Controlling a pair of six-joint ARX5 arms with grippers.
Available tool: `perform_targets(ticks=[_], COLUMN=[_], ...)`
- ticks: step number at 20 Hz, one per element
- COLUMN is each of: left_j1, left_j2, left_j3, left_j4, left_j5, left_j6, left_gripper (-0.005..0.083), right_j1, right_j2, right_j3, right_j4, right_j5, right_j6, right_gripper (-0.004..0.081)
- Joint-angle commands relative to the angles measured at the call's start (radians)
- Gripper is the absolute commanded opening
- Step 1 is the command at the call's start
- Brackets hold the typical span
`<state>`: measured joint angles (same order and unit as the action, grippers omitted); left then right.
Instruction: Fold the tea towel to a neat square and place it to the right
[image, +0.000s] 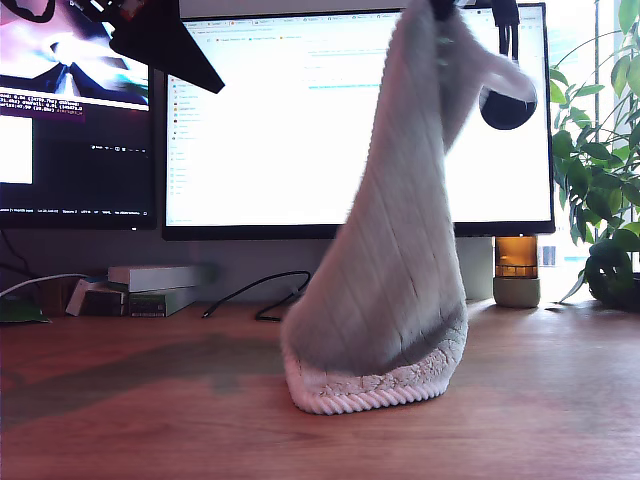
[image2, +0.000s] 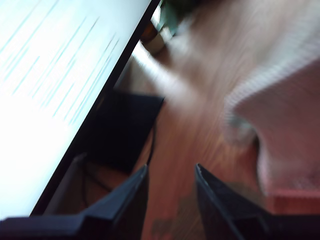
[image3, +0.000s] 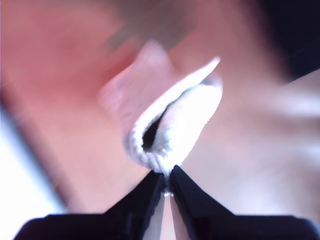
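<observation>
Two tools here, only one busy: my second tool (image3: 166, 186) is pinched tight on the corded hem of the tea towel (image: 395, 290), which hangs from the top of the exterior view in a long drape, its lower hem just touching the desk (image: 150, 420) in front of the big monitor (image: 290, 120). My first tool (image2: 171, 172) sits open with nothing in it, over the desk by the monitor. Wrist views are pretty blurry.

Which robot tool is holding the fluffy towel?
My second tool: it pinches the tea towel by its corded hem. My first tool is open, holding nothing.
</observation>
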<state>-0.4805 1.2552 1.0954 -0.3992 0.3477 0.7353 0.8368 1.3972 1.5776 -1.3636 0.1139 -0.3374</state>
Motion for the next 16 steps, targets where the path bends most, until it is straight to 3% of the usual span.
perform_targets(ticks=[1, 4, 6, 16], left_j1=[0.000, -0.004, -0.024, -0.134], left_j2=[0.017, 0.056, 0.100, 0.341], left_j3=[-0.009, -0.009, -0.009, -0.009], left_j4=[0.003, 0.002, 0.002, 0.056], left_j5=[0.023, 0.077, 0.132, 0.199], left_j6=[-0.006, -0.005, 0.016, 0.406], left_gripper=[0.0258, 0.0260, 0.0322, 0.0321], right_j1=[0.011, 0.011, 0.012, 0.012], right_j2=[-0.001, 0.001, 0.001, 0.000], right_j3=[-0.022, -0.070, -0.109, -0.135], right_j4=[0.000, 0.000, -0.001, -0.003], right_j5=[-0.029, -0.045, -0.045, -0.056], right_j6=[0.045, 0.054, 0.058, 0.068], right_gripper=[-0.0011, -0.0011, -0.0011, -0.0011])
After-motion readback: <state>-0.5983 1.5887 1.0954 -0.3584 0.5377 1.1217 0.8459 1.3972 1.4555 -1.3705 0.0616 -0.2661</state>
